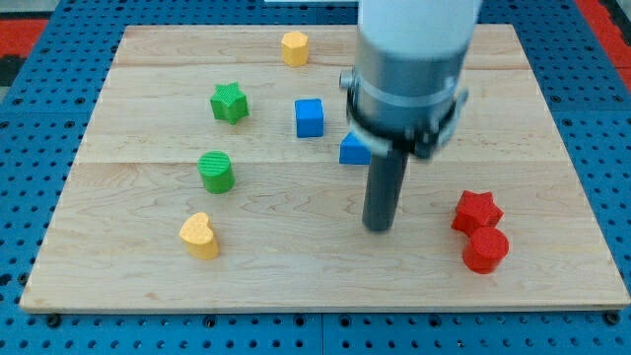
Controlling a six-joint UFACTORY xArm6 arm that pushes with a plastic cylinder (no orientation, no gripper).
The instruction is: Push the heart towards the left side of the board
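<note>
Camera view: yellow heart (200, 236) sitting at board's (296, 286) 8 o'clock, already left of centre. Tip (379, 226) standing well apart at heart's 3 o'clock. No fingers, plain rod. Advice: approaching level, pushing toward 9 o'clock, passing below green cylinder (216, 172).

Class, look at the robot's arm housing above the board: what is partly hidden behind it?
A blue block pokes out at the housing's left edge, right of the blue cube. Its remainder is covered, so its shape cannot be told. My tip sits below it.
</note>
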